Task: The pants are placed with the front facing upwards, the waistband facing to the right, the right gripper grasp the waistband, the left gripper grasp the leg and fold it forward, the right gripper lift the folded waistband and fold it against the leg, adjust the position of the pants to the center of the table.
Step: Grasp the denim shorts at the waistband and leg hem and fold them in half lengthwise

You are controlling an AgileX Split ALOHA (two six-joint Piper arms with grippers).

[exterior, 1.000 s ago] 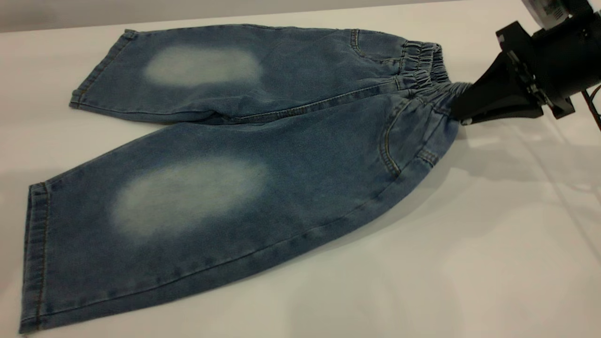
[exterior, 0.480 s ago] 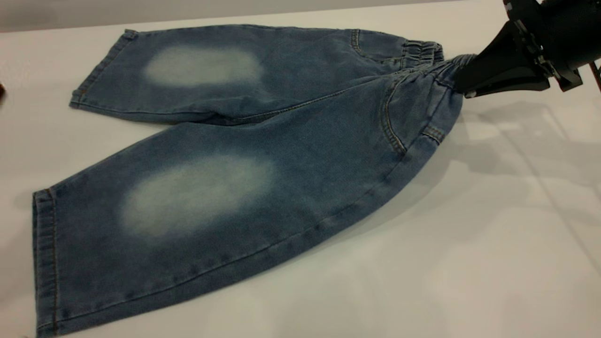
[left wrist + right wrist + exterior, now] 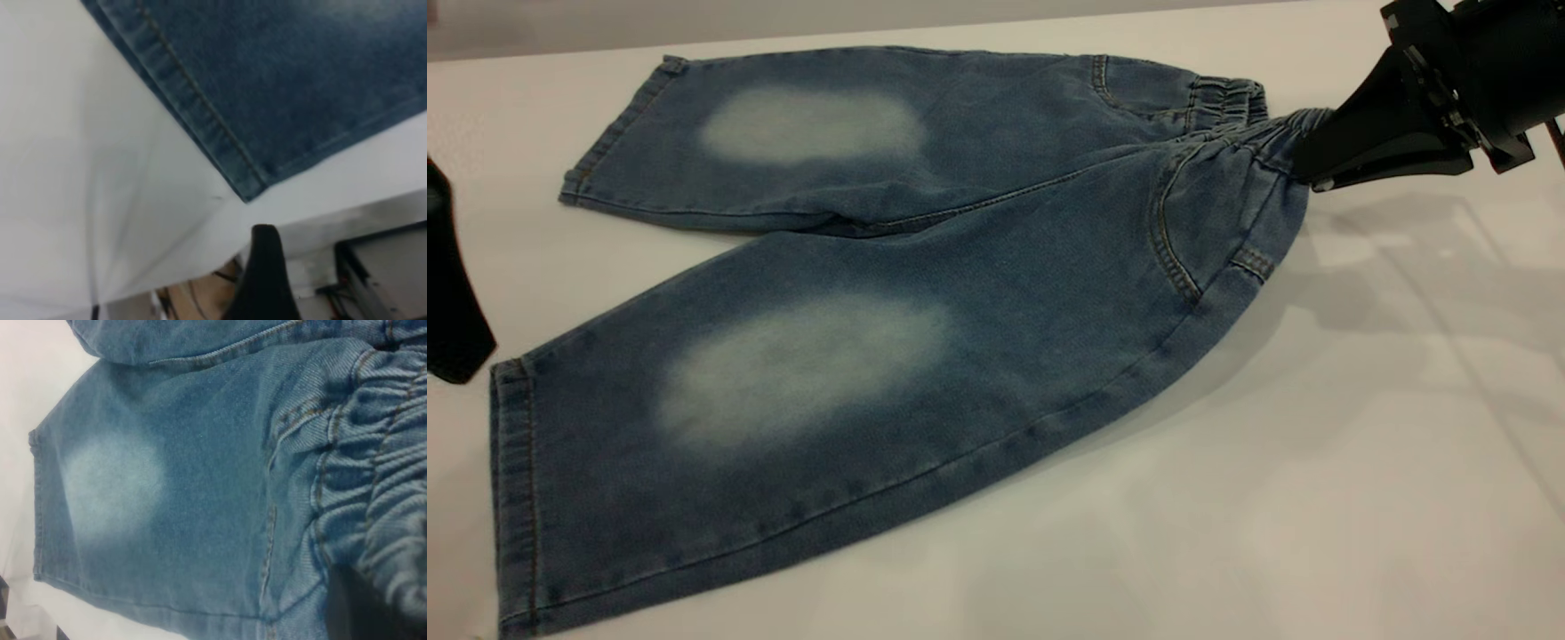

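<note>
Pants (image 3: pixel 925 293) flat and front-up on table (image 3: pixel 1316 498), waistband (image 3: pixel 1245 133) end toward right gripper (image 3: pixel 1307 164); that gripper's jaws pinched shut on the gathered elastic, the band bunched and lifted a little at the pinch, with the rest of the denim trailing away from its tips; right wrist view confirms ruched band right at the jaws, near leg (image 3: pixel 783 391) stretching away beyond; left gripper (image 3: pixel 449 293) only just inside the exterior view's edge, beside the near leg's hem cuff (image 3: pixel 511 498) but apart from it, nothing held; its wrist view shows one dark finger (image 3: pixel 263 267) short of the hem corner; cannot tell how wide it stands; step in hand, by my reading: waistband grasp done, leg grasp not yet made; next move likely needs left gripper to reach the cuff ahead of it, close on the hem, then both carry the near leg over onto the far leg (image 3: pixel 809 133).
</note>
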